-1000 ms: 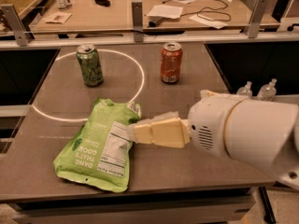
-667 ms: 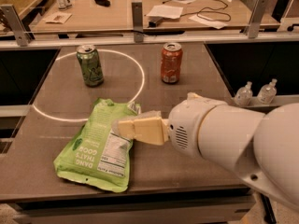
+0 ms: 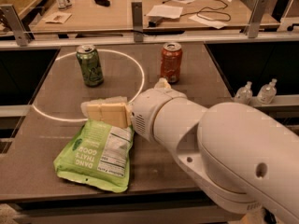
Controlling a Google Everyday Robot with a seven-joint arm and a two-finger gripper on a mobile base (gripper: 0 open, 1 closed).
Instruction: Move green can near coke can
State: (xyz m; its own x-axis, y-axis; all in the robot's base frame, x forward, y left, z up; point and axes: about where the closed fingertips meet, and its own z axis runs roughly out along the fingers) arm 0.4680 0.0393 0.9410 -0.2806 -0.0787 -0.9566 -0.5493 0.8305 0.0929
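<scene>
The green can [image 3: 89, 65] stands upright at the back left of the dark table [image 3: 196, 101], inside a white ring marked on the top. The coke can [image 3: 171, 62] stands upright at the back middle, about a can's width to the right of the ring and well apart from the green can. My gripper [image 3: 92, 110] reaches leftward from the big white arm [image 3: 215, 143]. It hangs over the top edge of a snack bag, in front of and below the green can. Its cream fingers [image 3: 108, 115] are spread apart, holding nothing.
A large light-green snack bag [image 3: 98, 155] lies flat at the front left. Two small clear bottles [image 3: 256, 92] stand off the table's right edge. A metal rail [image 3: 140, 36] runs along the back, with a desk of papers and cables [image 3: 187, 10] behind it.
The gripper has swung left and back across the table, from the middle to over the snack bag's top edge. The arm now fills more of the right foreground. The cans have not moved.
</scene>
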